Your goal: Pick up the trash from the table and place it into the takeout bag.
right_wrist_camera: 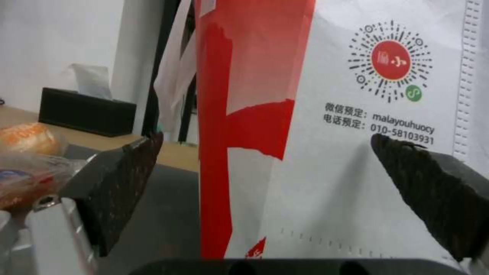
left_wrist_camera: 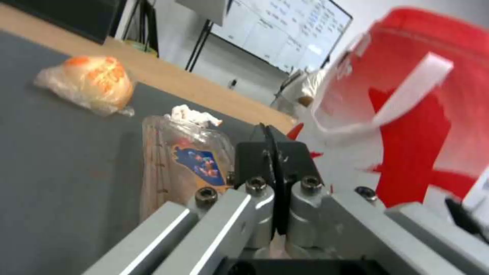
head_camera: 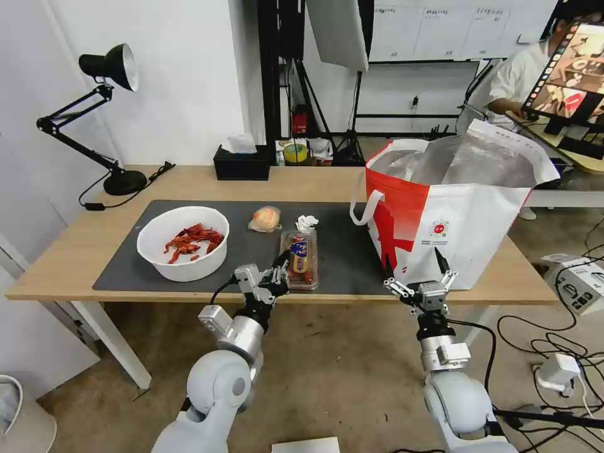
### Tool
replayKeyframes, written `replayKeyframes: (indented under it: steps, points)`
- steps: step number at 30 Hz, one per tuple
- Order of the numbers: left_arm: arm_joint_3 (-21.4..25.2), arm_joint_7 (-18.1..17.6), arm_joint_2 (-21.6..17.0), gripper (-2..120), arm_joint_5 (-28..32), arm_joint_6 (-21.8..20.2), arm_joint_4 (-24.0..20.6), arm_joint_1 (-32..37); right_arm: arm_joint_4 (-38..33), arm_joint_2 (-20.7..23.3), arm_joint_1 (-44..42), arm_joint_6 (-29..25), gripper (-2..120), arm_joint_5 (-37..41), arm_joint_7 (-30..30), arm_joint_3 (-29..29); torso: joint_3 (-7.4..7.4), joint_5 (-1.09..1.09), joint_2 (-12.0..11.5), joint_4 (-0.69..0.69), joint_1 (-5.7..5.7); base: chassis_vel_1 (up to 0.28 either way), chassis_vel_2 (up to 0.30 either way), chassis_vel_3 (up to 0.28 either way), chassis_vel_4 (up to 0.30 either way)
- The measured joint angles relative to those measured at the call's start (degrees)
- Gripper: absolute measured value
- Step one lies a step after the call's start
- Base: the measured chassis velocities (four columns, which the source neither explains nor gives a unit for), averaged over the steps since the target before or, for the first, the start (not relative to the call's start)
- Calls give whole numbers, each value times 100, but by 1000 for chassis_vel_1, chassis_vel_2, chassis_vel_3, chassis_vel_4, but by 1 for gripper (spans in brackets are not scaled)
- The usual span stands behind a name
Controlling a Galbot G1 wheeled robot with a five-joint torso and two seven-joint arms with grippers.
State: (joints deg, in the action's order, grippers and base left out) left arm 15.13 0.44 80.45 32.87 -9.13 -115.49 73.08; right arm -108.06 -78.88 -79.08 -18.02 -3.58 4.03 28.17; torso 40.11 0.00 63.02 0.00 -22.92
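While the left gripper (head_camera: 281, 263), seemingly pinched together, nears the tray (head_camera: 300, 258), the right gripper (head_camera: 412, 269) gapes.

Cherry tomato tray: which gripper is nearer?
Left. The left gripper is at the clear tray's near-left edge; the right gripper hangs open by the takeout bag.

— Where are we?
— A lab or studio: a softbox (head_camera: 336, 31) on a stand, cables (head_camera: 553, 340) across the floor, a whiteboard (head_camera: 434, 28) behind the worktop (head_camera: 189, 179).
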Motion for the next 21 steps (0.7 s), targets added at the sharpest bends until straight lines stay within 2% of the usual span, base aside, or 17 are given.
replayKeyframes:
  steps: [10,21]
  points:
    - [32,587,-118,0,-897,-83,143,-78,20,-17,-12,8,100,-44,0,-7,0,1,0,0,0,0,0,0,0]
    - [55,821,-256,0,-1323,10,249,-130,69,-29,45,54,100,-112,-2,-62,0,0,0,0,0,0,0,0,0]
